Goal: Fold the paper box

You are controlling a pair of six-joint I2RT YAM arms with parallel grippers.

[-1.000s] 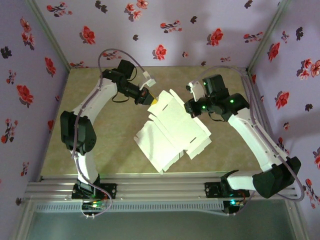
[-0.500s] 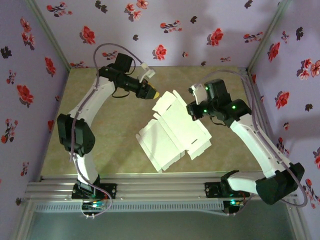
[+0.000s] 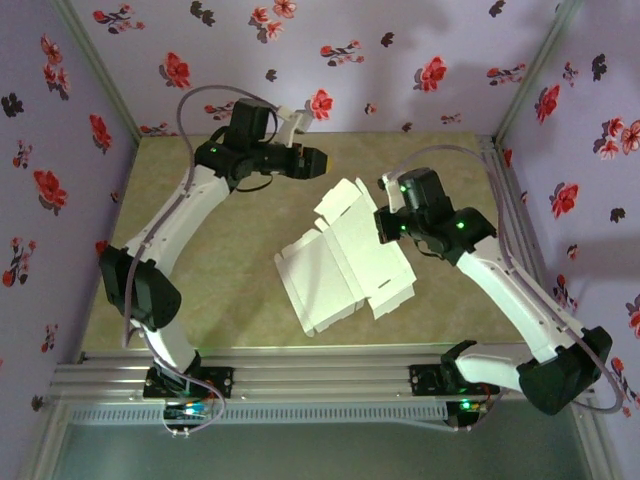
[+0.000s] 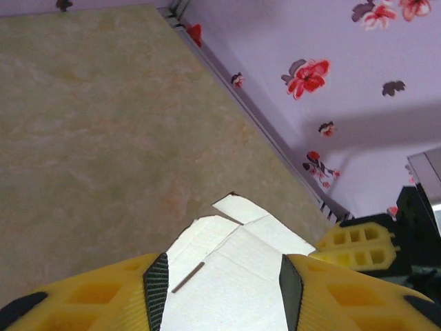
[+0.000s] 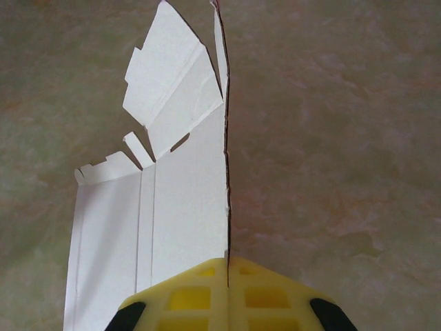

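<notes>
Trouble first: could not make out the fingertips of the right gripper (image 3: 385, 222) from above, tucked under its dark wrist block at centre right of the frame. Saw them plainly in the right wrist view: pressed together on a raised edge of the paper box (image 3: 345, 265), with the yellow ribbed fingers (image 5: 186, 300) cut off by the bottom border. Found the box at mid-frame overhead, held up off the table (image 3: 200, 250) by the right gripper: thin pale card, creased panels, small notched tabs, a fine darker line along the pinched edge. Noted the left gripper (image 3: 312, 160) at upper middle, well apart from the card, parted on nothing, its black pads (image 4: 156, 286) framing white card below. Counted plenty of bare mottled beige surface round the box, up to the flowered lilac walls (image 3: 400, 60).
</notes>
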